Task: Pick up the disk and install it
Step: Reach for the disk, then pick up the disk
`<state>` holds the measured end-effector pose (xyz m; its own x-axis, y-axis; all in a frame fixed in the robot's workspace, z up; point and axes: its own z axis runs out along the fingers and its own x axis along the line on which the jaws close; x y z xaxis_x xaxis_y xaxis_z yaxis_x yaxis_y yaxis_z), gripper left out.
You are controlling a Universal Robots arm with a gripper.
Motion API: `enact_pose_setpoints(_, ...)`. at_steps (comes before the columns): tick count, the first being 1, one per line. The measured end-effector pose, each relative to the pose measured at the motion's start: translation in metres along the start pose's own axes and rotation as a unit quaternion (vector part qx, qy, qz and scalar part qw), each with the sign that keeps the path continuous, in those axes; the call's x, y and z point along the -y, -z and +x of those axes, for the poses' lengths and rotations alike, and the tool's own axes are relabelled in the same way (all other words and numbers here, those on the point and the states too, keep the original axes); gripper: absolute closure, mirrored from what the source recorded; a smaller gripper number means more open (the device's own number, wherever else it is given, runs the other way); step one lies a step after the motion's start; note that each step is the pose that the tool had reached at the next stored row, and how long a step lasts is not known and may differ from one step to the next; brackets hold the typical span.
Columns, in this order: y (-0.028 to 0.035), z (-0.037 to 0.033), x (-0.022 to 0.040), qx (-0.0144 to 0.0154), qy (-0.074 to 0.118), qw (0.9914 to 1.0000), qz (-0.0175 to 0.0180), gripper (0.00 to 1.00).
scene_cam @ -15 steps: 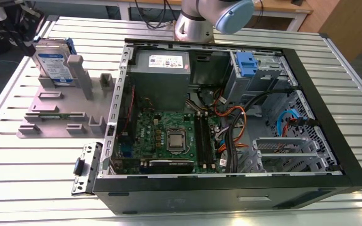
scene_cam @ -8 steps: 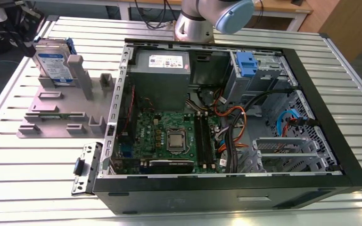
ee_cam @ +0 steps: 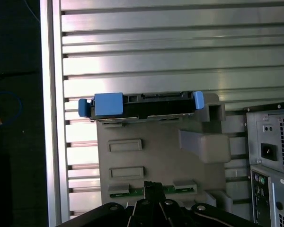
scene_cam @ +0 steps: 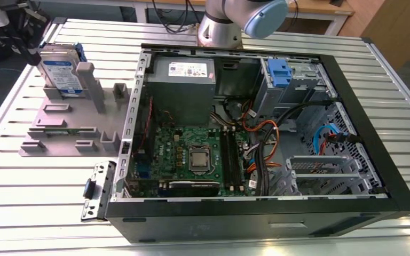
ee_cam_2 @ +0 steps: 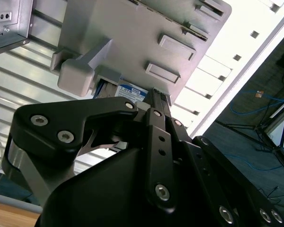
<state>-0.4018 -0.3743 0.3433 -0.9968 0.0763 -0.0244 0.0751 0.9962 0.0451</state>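
Observation:
The disk (scene_cam: pixel 61 72) stands upright on its edge in a grey holder (scene_cam: pixel 62 125) on the table, at the exterior view's left, beside the open computer case (scene_cam: pixel 262 133). Its white-and-blue label faces the exterior camera and a blue caddy frames it. In the first wrist view the disk (ee_cam: pixel 146 105) is seen edge-on from above, with blue tabs at both ends. My gripper (ee_cam: pixel 154 185) hangs above the holder, apart from the disk, fingers together and nothing between them. In the second wrist view a corner of the disk's label (ee_cam_2: pixel 131 92) peeks out past the gripper (ee_cam_2: pixel 157 94).
Inside the case are a grey power supply (scene_cam: pixel 182 72), a blue-handled caddy (scene_cam: pixel 279 72) in its bay, the motherboard (scene_cam: pixel 190 157) and orange and black cables (scene_cam: pixel 262 144). A loose metal bracket (scene_cam: pixel 96 191) lies by the case's near corner. The slatted metal table (scene_cam: pixel 34 181) ends close to the holder.

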Motion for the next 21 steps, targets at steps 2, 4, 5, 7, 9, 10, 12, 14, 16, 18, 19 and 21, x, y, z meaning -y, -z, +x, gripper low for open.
enact_pose_setpoints(2,-0.0007,0.0,-0.0001,0.0,0.0,1.0,0.0,0.9)
enact_pose_setpoints(4,-0.0013,0.0002,-0.001,0.0,0.0,1.0,0.0,0.9)
enact_pose_setpoints(5,-0.0014,0.0003,-0.0021,0.0,0.0,1.0,0.0,0.9)
enact_pose_setpoints(7,-0.0016,0.0004,-0.0059,0.0,0.0,1.0,0.0007,0.9)
enact_pose_setpoints(9,-0.0018,0.0006,-0.0101,0.0001,0.0,1.0,0.0016,0.9)
enact_pose_setpoints(10,-0.002,0.0008,-0.0118,0.0002,0.0,1.0,0.0019,0.9)
enact_pose_setpoints(12,-0.002,0.0009,-0.013,0.0002,0.0,1.0,0.002,0.9)
enact_pose_setpoints(14,-0.002,0.0009,-0.0132,0.0001,0.0,1.0,0.002,0.9)
enact_pose_setpoints(16,-0.002,0.0009,-0.0133,0.0001,0.0,1.0,0.002,0.9)
enact_pose_setpoints(18,-0.002,0.0009,-0.0133,0.0001,0.0,1.0,0.002,0.9)
enact_pose_setpoints(19,-0.002,0.0009,-0.0133,0.0002,0.0,1.0,0.002,0.9)
enact_pose_setpoints(21,-0.002,0.0009,-0.0133,0.0002,0.0,1.0,0.002,0.9)
